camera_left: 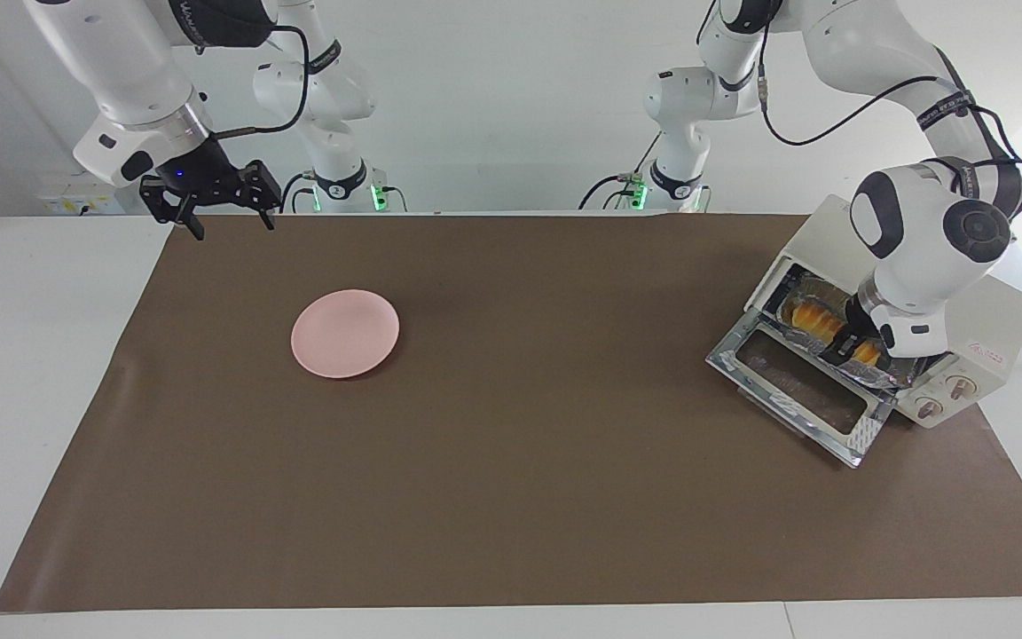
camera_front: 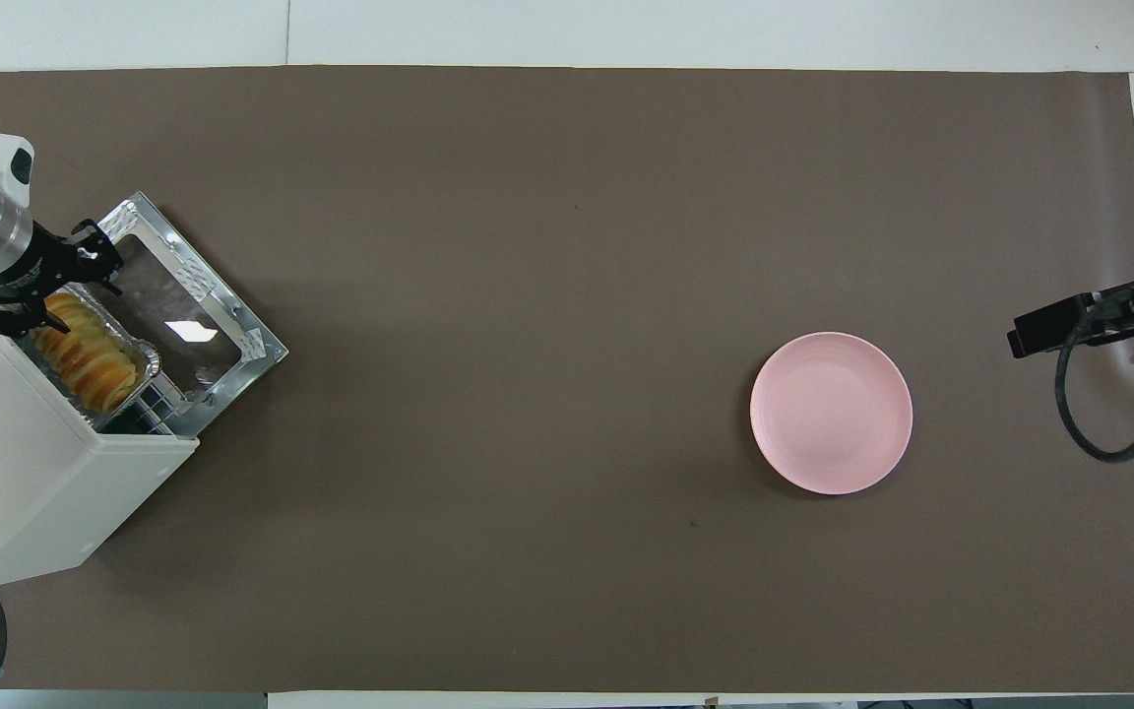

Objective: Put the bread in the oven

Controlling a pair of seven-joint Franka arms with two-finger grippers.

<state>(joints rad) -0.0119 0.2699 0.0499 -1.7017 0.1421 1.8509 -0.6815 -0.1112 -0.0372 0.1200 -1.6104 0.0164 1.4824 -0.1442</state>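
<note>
One brown mat (camera_left: pixel 511 497) fills the frame's middle. One cream oven (camera_left: pixel 990 328), middle right in the facing view, has small red lettering too fine to read, two knobs (camera_left: pixel 946 397) and its door (camera_left: pixel 799 386) dropped open. One pink plate (camera_left: pixel 345 333) sits center-left. One bread (camera_front: pixel 85 356) lies in a foil tray (camera_front: pixel 139 362) inside the oven. The left gripper (camera_front: pixel 43 288) hangs over the bread, fingers spread, holding nothing. The right gripper (camera_left: pixel 225 222), upper left, waits wide open and empty.

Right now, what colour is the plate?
Plain pink plate, no pattern; clearest in the overhead view.
</note>
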